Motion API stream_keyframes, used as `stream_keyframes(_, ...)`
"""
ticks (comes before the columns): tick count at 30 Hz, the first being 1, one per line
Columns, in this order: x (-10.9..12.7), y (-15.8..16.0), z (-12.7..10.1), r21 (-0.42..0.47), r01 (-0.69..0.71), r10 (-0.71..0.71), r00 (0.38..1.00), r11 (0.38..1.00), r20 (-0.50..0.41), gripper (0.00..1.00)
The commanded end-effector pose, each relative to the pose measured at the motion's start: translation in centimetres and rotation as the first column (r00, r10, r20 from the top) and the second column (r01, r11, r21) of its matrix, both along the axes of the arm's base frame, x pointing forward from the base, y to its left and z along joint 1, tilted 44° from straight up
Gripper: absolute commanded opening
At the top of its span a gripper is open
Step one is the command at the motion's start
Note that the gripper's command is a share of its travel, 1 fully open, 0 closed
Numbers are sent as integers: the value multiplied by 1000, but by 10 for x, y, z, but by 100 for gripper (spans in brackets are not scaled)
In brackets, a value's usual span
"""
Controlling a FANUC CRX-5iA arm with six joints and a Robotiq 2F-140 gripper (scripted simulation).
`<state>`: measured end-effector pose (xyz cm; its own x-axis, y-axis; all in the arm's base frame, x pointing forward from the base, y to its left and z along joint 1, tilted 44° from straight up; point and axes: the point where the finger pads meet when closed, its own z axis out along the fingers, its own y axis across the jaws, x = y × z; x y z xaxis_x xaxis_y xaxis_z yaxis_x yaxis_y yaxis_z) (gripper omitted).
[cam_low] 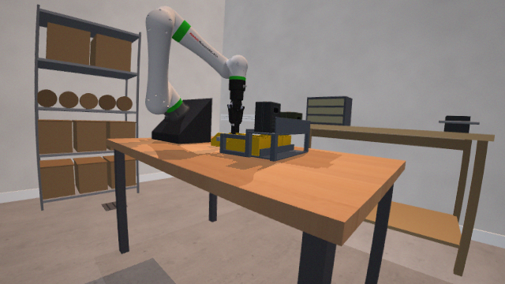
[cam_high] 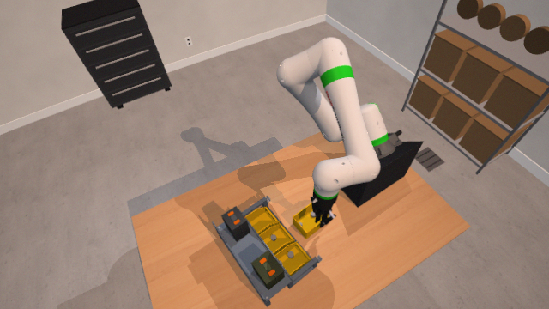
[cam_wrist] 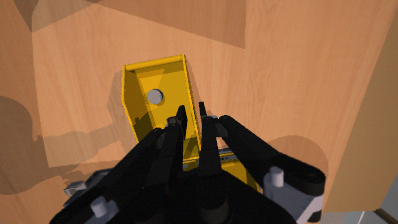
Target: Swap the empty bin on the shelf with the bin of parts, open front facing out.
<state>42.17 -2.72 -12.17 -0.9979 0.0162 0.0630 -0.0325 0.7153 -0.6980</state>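
A yellow open bin (cam_high: 300, 221) (cam_low: 215, 140) (cam_wrist: 172, 95) stands upright on the table (cam_high: 412, 232) beside the shelf, its low lip turned away from the shelf. A round grey part (cam_wrist: 155, 96) lies in it. My gripper (cam_high: 322, 221) (cam_low: 235, 131) (cam_wrist: 193, 111) points down over the bin's side wall, one finger inside and one outside. The fingers are open by a small gap, with the thin wall between them. The grey shelf (cam_low: 292, 126) holds three yellow bins in a row. The end bin (cam_high: 258, 217) looks empty; the middle bin (cam_high: 279, 243) and the other end bin (cam_high: 298, 263) show grey parts.
A black box (cam_high: 236, 223) (cam_low: 267, 117) and a dark green box (cam_high: 268, 271) (cam_low: 291, 115) with orange marks stand on the shelf's top. The shelf's upright posts rise close to the table bin. The black robot base (cam_high: 382, 180) (cam_low: 193, 122) stands on the bin's other side.
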Motion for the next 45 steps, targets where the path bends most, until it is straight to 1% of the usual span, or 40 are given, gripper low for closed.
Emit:
stream_keyframes(1, 1, 4, 3, 1, -1, 1, 1000, 1000, 1, 24)
stream_keyframes(21, 2, 23, 23, 1, -1, 1, 1000, 1000, 1, 24)
stream_keyframes(36, 4, 41, 42, 1, -1, 1, 1000, 1000, 1, 24)
stream_keyframes(45, 4, 48, 49, 1, -1, 1, 1000, 1000, 1, 24)
